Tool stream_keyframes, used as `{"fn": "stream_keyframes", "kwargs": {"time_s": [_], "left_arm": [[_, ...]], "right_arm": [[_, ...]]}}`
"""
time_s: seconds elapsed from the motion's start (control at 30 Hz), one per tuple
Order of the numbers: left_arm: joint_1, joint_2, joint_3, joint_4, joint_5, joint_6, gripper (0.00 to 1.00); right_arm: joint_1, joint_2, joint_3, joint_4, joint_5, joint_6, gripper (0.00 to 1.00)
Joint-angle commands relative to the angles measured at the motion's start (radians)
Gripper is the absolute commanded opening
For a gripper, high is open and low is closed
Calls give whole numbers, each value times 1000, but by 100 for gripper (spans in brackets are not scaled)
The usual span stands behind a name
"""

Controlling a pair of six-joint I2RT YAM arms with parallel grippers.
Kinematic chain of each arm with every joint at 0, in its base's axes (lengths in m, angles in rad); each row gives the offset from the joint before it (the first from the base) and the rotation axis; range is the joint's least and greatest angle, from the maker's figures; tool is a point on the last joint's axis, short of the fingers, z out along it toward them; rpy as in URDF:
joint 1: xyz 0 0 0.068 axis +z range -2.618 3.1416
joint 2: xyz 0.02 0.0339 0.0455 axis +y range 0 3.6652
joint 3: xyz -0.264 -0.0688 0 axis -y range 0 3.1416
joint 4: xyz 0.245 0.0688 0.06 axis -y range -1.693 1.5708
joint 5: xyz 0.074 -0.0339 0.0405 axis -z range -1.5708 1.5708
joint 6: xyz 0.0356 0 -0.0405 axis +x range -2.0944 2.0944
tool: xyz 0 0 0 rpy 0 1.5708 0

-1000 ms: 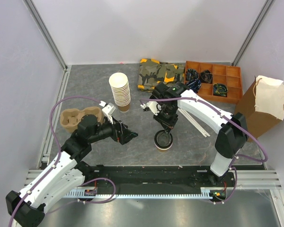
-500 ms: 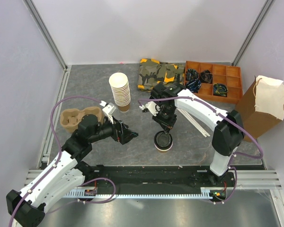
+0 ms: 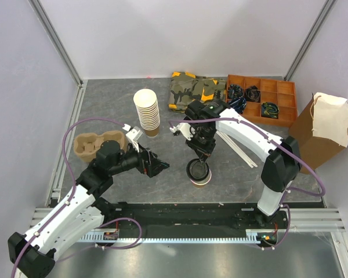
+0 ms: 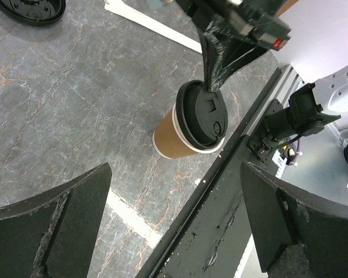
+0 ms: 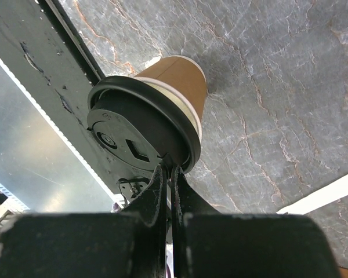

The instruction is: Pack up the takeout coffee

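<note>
At 6 o'clock on the worktop (image 3: 107,107), your takeout coffee's lid has shifted slightly toward 9 o'clock since a second ago. Your right end effector (image 5: 168,169) stays clenched on the lid's rim. The left end effector (image 3: 155,167) remains released, apart at the cup's 9 o'clock.

Takeout coffee (image 3: 199,173): a small brown paper cup, a cream-white rim showing under its round black lid (image 4: 203,116), stands lid-up on the grey marbled counter (image 4: 75,104), the lid a little askew. The closed jaws of the right gripper (image 5: 168,174) come down from above and touch the lid's edge. The cup sits ahead of the left gripper (image 4: 175,174), centred between its wide-spread jaws and touching neither.
</note>
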Motion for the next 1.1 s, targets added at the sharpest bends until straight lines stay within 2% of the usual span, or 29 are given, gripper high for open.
{"fn": "stream_keyframes", "kwargs": {"time_s": [0.0, 0.4, 1.07], "left_arm": [[4, -1, -1, 39, 31, -20, 99], [4, 11, -6, 51, 33, -20, 99], [4, -7, -21, 52, 33, -27, 99]], "right_arm": [[5, -53, 24, -113, -10, -27, 0], [60, -71, -74, -114, 42, -53, 0], [42, 0, -34, -114, 39, -47, 0]]}}
